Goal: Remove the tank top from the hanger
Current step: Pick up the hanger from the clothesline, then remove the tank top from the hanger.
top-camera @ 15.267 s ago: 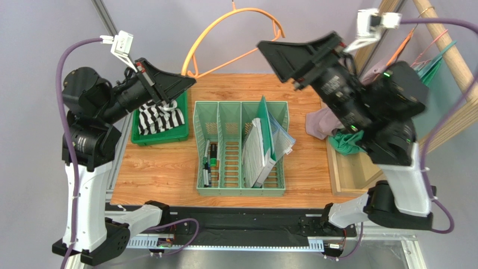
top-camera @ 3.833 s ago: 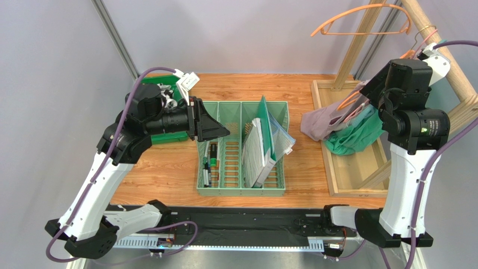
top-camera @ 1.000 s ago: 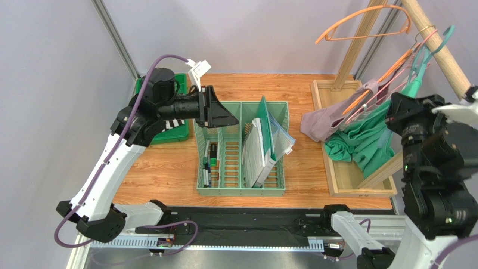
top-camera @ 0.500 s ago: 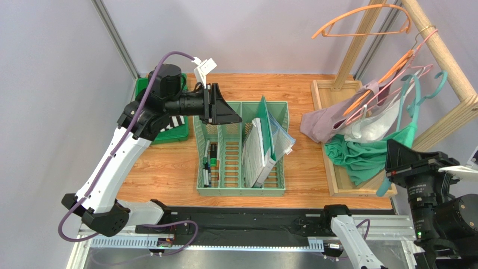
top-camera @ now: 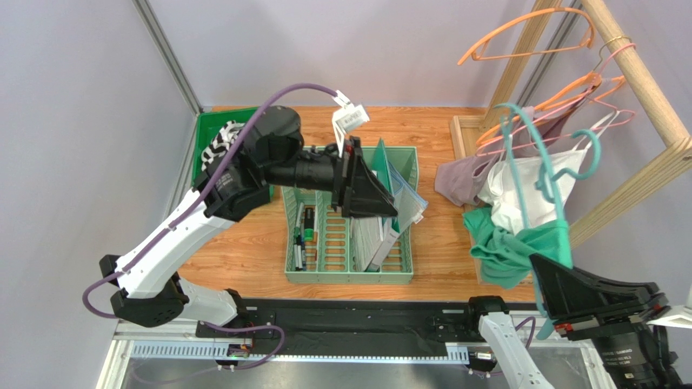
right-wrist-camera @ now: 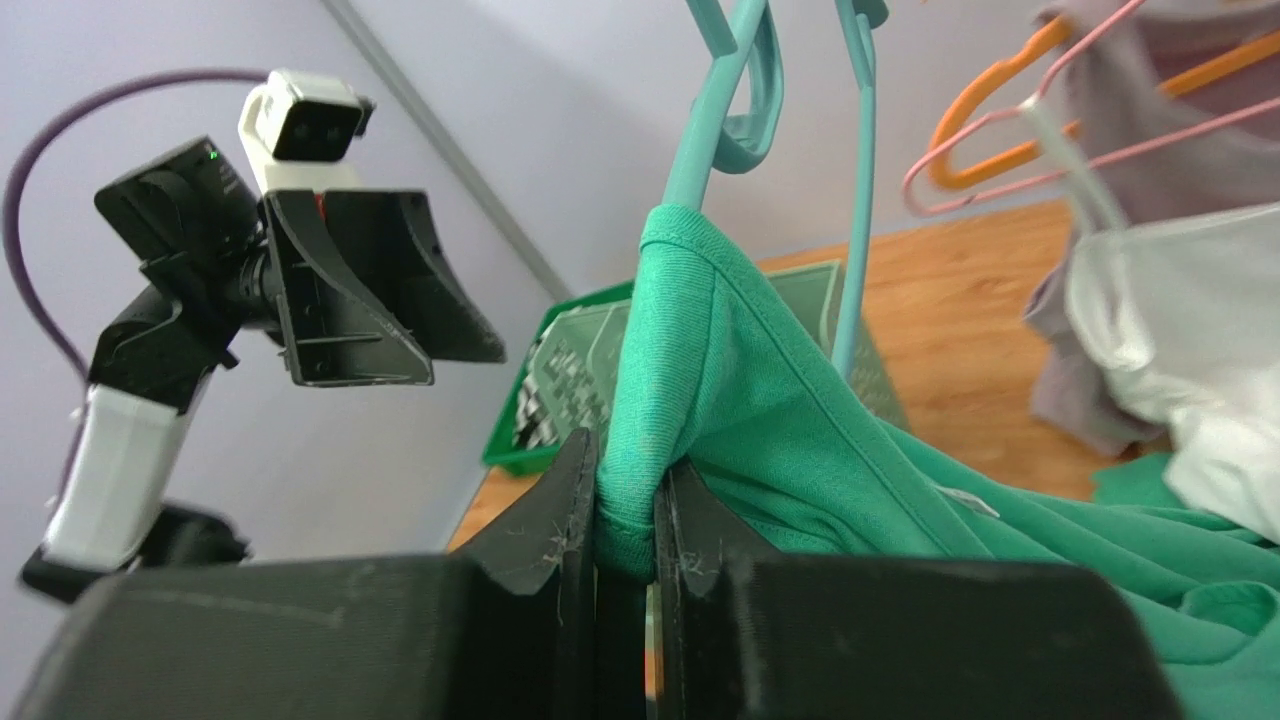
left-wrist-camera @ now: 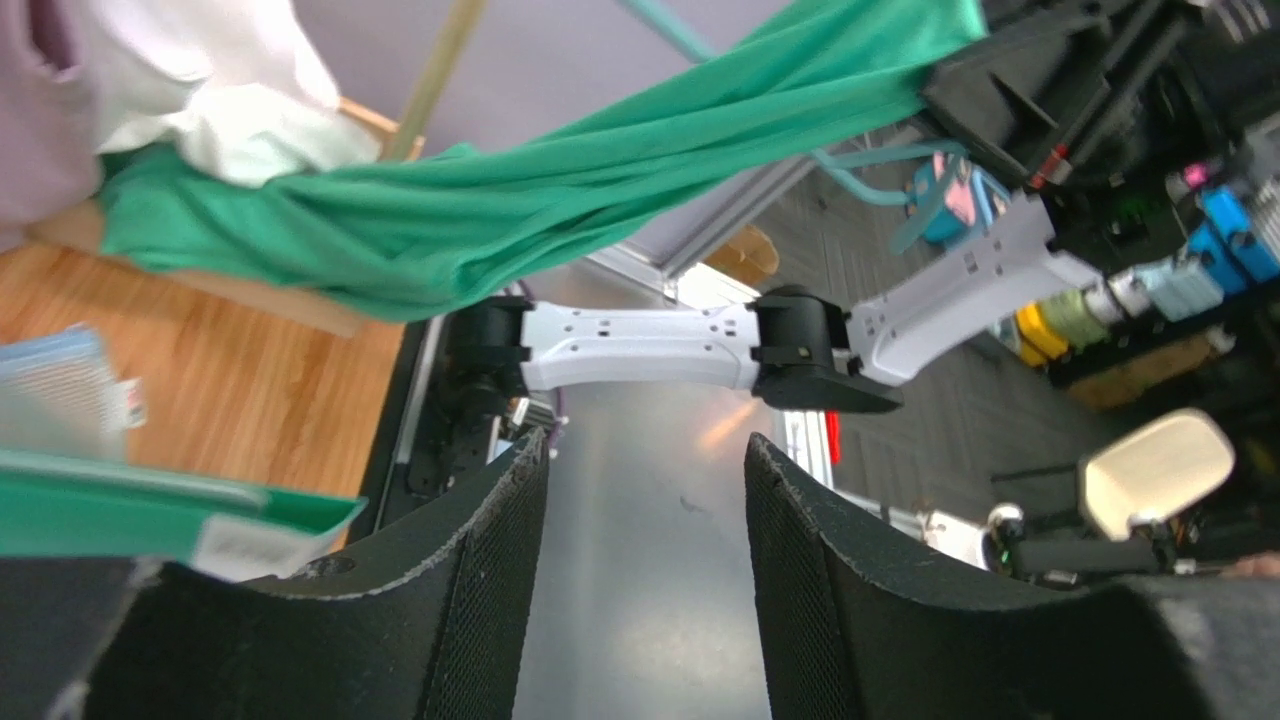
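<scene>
The green tank top (top-camera: 505, 250) hangs bunched on a teal hanger (top-camera: 528, 154), which is off the wooden rail and in the air at the near right. My right gripper (top-camera: 544, 271) is shut on a fold of the tank top (right-wrist-camera: 781, 405) where it wraps the teal hanger (right-wrist-camera: 863, 195); the right gripper (right-wrist-camera: 619, 488) pinches that fabric tightly. Over the green organizer, my left gripper (top-camera: 375, 198) points right, toward the garment. In the left wrist view the left gripper (left-wrist-camera: 646, 458) is open and empty, and the tank top (left-wrist-camera: 526, 180) stretches across above it.
A green organizer (top-camera: 325, 271) with papers and pens stands mid-table. A green bin (top-camera: 203, 134) holding striped cloth is at the back left. The wooden rack (top-camera: 642, 81) on the right carries an orange hanger (top-camera: 520, 36) and pink hangers with white (top-camera: 520, 182) and mauve (top-camera: 455, 178) garments.
My right gripper has pulled the tank top and its teal hanger off the rail, down toward the near right. The left arm has swung right over the organizer, its jaws going from shut to about half open.
</scene>
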Available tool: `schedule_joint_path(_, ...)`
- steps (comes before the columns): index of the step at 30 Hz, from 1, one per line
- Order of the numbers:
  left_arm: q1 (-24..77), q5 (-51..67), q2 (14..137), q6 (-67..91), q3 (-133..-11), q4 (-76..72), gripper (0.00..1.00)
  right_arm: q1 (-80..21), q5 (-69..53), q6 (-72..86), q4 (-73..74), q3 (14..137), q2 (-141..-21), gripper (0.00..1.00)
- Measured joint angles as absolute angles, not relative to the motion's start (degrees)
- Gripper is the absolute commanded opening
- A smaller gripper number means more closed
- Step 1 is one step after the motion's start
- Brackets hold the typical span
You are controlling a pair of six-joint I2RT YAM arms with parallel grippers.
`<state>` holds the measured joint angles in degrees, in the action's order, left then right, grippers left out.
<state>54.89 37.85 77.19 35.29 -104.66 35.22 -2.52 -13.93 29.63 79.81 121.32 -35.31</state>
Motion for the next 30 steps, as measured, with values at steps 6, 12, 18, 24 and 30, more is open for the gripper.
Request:
schedule_joint_path(6, 68.27, 28.29, 79.11, 28.60, -106.19, 32.93, 0.58, -2.68, -21.19, 33.50, 80.77, 119.11, -34.48, 0.00)
schedule_joint_path(12, 72.71, 22.48, 82.76, 28.18, -108.22, 29.36, 0.60, -2.83, -25.85, 33.65, 79.81, 115.81, -33.67, 0.00)
schedule_joint_path(18, 78.17, 16.38, 86.04, 25.15, -113.78, 27.92, 0.62, -2.87, -27.14, 35.73, 74.83, 108.49, -32.80, 0.00)
schedule_joint_path(24, 81.65, 10.35, 87.44, 17.43, -116.51, 27.42, 0.66, -2.87, -28.12, 39.42, 69.67, 106.37, -33.98, 0.00)
schedule_joint_path(30, 81.60, 6.07, 91.09, 12.34, -118.28, 27.11, 0.66, -2.87, -29.80, 43.51, 64.90, 102.76, -33.98, 0.00)
